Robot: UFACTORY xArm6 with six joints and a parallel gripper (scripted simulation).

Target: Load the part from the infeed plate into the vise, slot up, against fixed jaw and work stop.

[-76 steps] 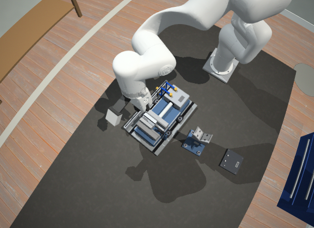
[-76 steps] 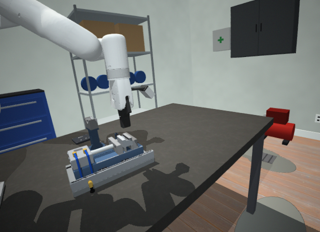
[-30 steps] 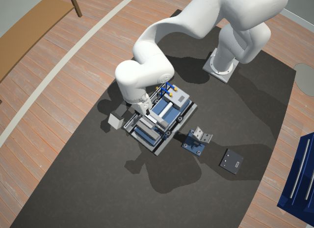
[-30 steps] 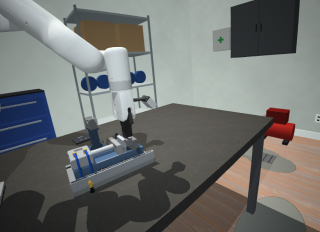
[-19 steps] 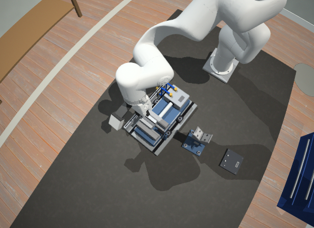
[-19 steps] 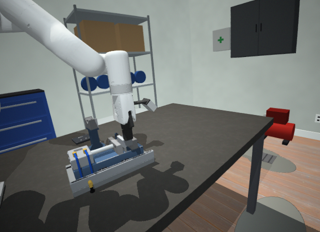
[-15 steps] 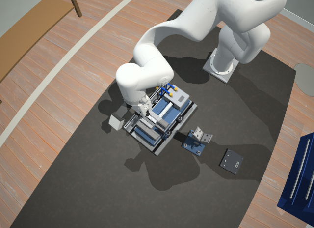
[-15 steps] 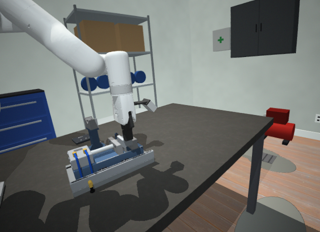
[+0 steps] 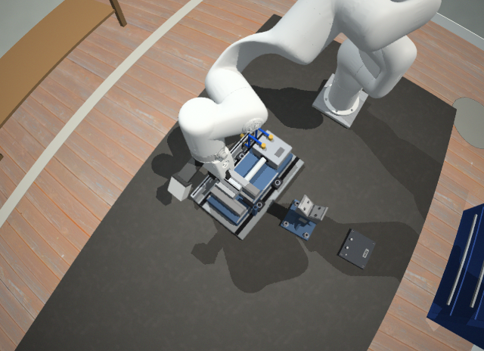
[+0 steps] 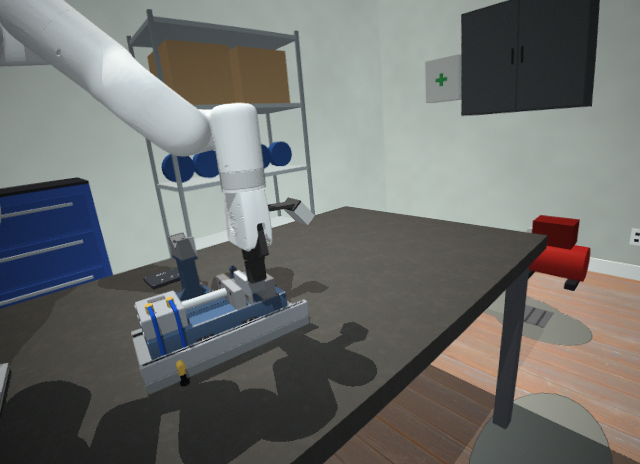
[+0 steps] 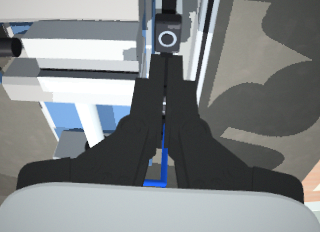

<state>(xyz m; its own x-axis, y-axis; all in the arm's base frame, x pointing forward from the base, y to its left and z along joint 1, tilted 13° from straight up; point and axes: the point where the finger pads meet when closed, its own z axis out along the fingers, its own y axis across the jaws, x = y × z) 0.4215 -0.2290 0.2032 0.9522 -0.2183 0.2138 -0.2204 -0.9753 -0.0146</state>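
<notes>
Dark matting covers the table (image 9: 117, 284), with wide bare stretches beyond the vise (image 10: 222, 319) on every side. Black fingers of the claw (image 10: 255, 278) stand pressed together, gripping nothing, low at the vise's far end beside its outer rail. Behind the claw, the part (image 9: 228, 206) lies inside the vise. Farther off stand the V-block (image 9: 310, 210) and the infeed plate (image 9: 356, 248), well apart.

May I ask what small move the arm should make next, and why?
Probably slide the shut, empty black gripper against the near end of the light-grey block lying between the vise jaws, nudging it toward the short black work-stop rod. A thin gap seems to show there.
</notes>
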